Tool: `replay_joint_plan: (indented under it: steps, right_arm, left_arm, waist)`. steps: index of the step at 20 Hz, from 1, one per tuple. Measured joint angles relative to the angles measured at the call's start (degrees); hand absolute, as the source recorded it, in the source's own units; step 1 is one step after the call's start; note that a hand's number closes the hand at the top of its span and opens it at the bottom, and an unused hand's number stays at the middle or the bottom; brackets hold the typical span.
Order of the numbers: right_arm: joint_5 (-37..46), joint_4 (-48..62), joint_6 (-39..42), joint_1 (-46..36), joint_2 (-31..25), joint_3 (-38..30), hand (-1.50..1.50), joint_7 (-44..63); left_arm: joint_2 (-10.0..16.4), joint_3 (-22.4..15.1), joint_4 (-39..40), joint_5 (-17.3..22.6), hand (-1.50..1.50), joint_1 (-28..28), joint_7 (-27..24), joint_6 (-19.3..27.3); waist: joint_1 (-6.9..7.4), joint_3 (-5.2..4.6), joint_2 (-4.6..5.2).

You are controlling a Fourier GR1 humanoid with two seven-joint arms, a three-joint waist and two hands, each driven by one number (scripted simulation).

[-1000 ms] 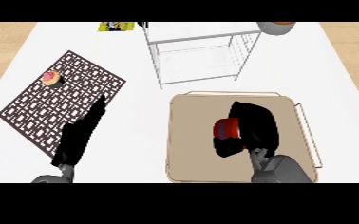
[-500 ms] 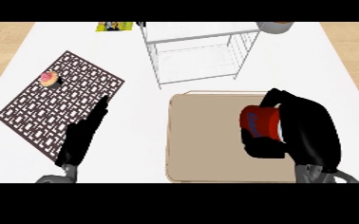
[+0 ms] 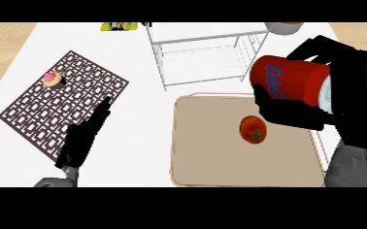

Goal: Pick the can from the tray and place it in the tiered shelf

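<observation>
Carry step: our right hand (image 3: pixel 292 114), curled round the red can (image 3: pixel 290 81), holds it over the tray (image 3: pixel 208 143); next we must swing it into the tiered shelf (image 3: pixel 204 41).

The can (image 3: pixel 288 83) looks like glossy red metal. Left of it, the tiered shelf (image 3: pixel 208 58) is thin white wire. Below it, the tray (image 3: pixel 208 140) is matt beige.

Pretty clearly a kitchen: white table (image 3: pixel 147 138) with a wire tiered shelf (image 3: pixel 204 53), a patterned placemat (image 3: pixel 79 87) (little cupcake (image 3: pixel 52 79) sitting on it), and a tomato (image 3: pixel 254 129) on a beige tray (image 3: pixel 208 148).
</observation>
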Motion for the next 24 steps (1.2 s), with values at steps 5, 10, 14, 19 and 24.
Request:
replay_joint_plan:
  steps: [5,10,14,19,24]
  right_arm:
    - [0.61,10.71,-0.67,-11.45,0.19,-4.75,1.5,-0.82]
    - [1.94,25.77,-4.6,-21.64,-1.38,-9.31,1.5,-3.82]
    - [2.74,38.87,-9.24,-28.52,-1.89,-11.31,1.5,-7.79]
    - [3.77,54.74,-14.67,-34.69,-2.0,-12.02,1.5,-14.6]
    - [4.61,68.46,-19.06,-40.32,-1.55,-13.03,1.5,-19.78]
  left_arm:
    - [-0.29,0.67,1.18,-0.4,0.0,-0.86,-0.55,-0.31]
    - [-0.29,0.6,-0.25,-0.83,0.0,0.25,-0.72,-0.63]
    - [-1.11,0.13,-1.29,-1.17,0.0,0.16,0.32,-0.45]
    - [-0.98,0.56,-0.87,-1.26,0.0,-0.44,0.2,-0.99]
    - [-1.52,0.13,-1.15,-1.65,0.0,-0.69,0.38,-1.22]
  waist:
    - [0.27,-0.01,0.1]
    - [0.77,-0.01,0.22]
    - [1.09,0.0,0.37]
    - [1.45,-0.05,0.46]
    - [1.78,-0.08,0.32]
